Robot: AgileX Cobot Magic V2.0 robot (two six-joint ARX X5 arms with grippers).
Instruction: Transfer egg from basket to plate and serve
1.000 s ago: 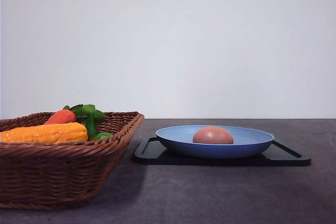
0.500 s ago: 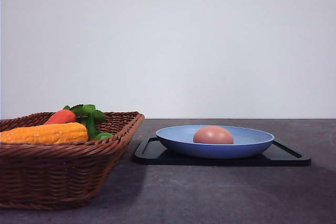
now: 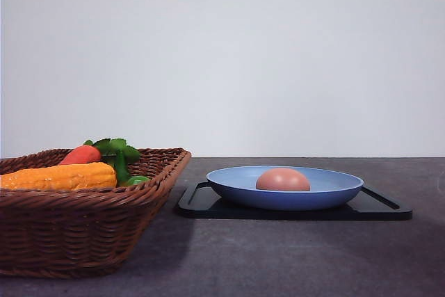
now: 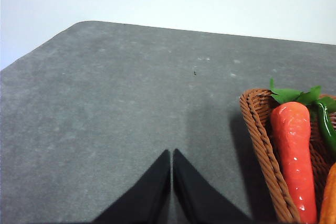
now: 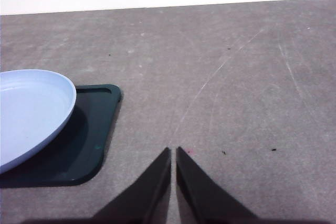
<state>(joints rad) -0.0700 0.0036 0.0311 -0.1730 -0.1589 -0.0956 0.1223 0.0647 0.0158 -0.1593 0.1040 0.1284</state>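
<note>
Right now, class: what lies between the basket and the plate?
In the front view, only bare table and the near end of the black tray lie between the basket and the plate; the tray sits under the plate.

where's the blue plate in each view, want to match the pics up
Front view: the plate sits right of centre on the black tray, holding the egg.
Left wrist view: the plate is not in it.
Right wrist view: part of the plate lies at the left edge.
Shared landmark: the black tray under the plate.
</note>
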